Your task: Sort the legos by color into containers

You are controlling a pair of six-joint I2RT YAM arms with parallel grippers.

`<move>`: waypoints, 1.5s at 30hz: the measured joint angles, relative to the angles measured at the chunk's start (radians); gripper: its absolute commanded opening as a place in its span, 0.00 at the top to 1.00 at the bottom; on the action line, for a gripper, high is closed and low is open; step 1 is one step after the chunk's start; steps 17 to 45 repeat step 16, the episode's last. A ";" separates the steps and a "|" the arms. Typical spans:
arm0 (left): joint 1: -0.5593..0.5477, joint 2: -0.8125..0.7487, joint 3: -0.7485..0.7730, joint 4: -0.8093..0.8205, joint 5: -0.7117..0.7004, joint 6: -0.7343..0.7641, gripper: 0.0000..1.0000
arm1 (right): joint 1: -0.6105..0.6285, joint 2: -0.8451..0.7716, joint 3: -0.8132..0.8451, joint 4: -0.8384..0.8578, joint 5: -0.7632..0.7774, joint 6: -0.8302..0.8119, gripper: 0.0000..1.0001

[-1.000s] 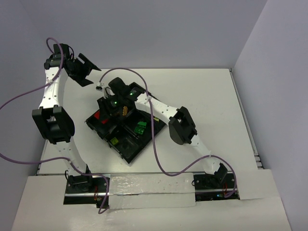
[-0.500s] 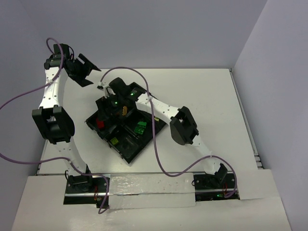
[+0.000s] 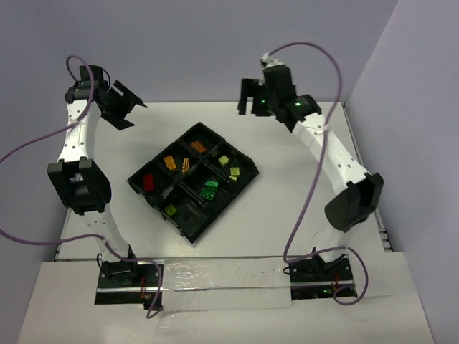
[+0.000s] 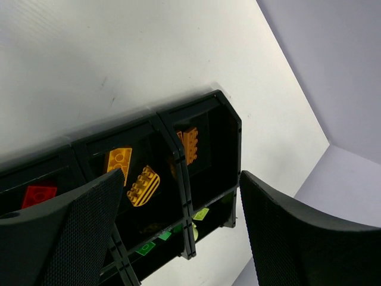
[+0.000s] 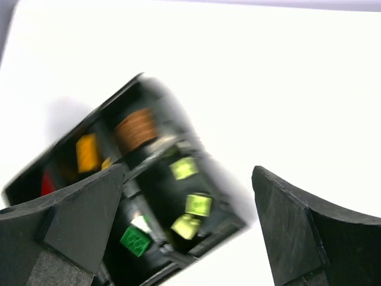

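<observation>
Black tray [image 3: 221, 206] sits mid-table, set diagonally. All bricks lie in compartments: yellow brick [image 3: 171, 210] nearest, green brick [image 3: 209, 190] right of it, red brick [image 3: 148, 180] left, orange bricks [image 3: 170, 162] farther, yellow-green bricks [image 3: 224, 160] right. Left gripper [image 3: 128, 109] is far left, jaws wide, empty. Right gripper [image 3: 249, 106] is far, right of tray, jaws wide, empty.

The left arm [image 3: 75, 143] stood folded upward with its wrist at the far left. The left gripper [image 3: 131, 112] pointed toward the right, its jaws spread wide and holding nothing. The right arm [image 3: 333, 154] stretched toward the far right with its elbow pushed out to the side. The right gripper [image 3: 244, 99] faced left, its jaws likewise wide apart and empty.
</observation>
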 measured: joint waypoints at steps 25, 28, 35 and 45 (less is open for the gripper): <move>0.000 -0.316 -0.069 0.051 -0.141 0.079 0.12 | -0.101 -0.154 -0.194 -0.225 0.312 0.092 0.02; 0.000 -0.316 -0.069 0.051 -0.141 0.079 0.12 | -0.101 -0.154 -0.194 -0.225 0.312 0.092 0.02; 0.000 -0.316 -0.069 0.051 -0.141 0.079 0.12 | -0.101 -0.154 -0.194 -0.225 0.312 0.092 0.02; 0.000 -0.316 -0.069 0.051 -0.141 0.079 0.12 | -0.101 -0.154 -0.194 -0.225 0.312 0.092 0.02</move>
